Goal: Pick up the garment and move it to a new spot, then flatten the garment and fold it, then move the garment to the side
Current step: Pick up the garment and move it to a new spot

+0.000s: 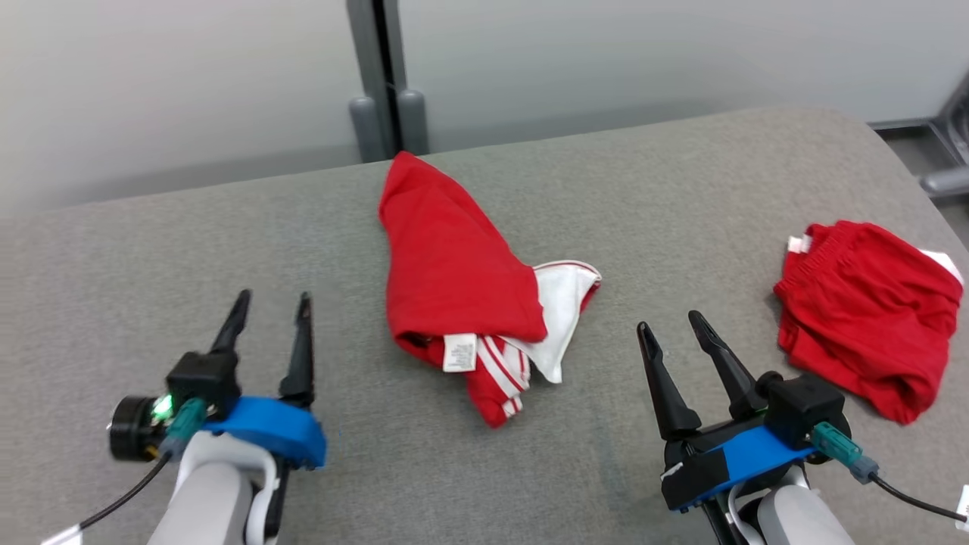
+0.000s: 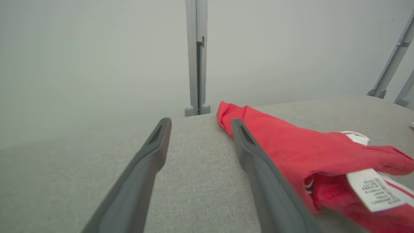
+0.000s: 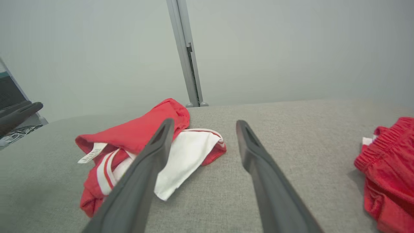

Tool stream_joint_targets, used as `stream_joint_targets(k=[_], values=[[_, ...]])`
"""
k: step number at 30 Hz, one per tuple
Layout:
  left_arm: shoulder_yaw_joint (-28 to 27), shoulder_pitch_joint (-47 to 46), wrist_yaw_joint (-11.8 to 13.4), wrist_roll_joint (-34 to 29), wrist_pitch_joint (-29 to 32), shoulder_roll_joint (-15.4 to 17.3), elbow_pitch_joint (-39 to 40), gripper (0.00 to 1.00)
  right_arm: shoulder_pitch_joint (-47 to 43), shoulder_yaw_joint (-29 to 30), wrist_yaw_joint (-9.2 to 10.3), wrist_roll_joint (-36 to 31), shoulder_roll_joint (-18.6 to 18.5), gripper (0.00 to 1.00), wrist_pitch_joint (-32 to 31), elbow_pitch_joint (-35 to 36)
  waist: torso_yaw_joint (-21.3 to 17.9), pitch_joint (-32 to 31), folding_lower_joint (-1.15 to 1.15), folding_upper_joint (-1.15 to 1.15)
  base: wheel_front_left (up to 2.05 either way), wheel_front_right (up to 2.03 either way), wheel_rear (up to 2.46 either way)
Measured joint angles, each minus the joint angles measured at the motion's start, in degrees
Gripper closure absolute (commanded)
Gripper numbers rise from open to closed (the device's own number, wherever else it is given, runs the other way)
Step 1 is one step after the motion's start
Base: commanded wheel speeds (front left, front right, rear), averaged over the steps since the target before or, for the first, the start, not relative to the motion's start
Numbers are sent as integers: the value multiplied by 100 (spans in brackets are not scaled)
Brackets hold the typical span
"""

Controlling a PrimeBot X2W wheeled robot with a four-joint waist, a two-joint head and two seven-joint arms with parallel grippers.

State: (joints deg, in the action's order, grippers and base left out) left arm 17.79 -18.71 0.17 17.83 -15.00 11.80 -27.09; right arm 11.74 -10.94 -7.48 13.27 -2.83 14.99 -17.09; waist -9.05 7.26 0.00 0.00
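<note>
My left tool (image 1: 272, 299) and right tool (image 1: 669, 322) both stand open, holding nothing. The red-and-white garment (image 1: 454, 280) lies bunched on the bench (image 1: 681, 189) between them and slightly ahead, probably so either tool can reach an edge to flatten it.

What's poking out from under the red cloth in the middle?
From under the top fold of the red garment stick out a white panel, red-and-white stripes and a white label. Whatever lies deeper is covered.

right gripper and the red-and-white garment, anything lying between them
In the head view the stretch between the right gripper and the red-and-white garment is bare grey surface.
</note>
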Motion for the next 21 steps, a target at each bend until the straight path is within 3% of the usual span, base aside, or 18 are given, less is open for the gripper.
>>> stream_joint_targets(k=[8,21], values=[[-876,986,187,-339,1,-53,258,0,-75,83,0,-18,2,0,1,-197,431,-292,0,0,0,0,0],[-1703,1923,71,-728,0,-508,377,0,-308,246,0,-82,1,0,1,-466,659,-472,0,0,0,0,0]])
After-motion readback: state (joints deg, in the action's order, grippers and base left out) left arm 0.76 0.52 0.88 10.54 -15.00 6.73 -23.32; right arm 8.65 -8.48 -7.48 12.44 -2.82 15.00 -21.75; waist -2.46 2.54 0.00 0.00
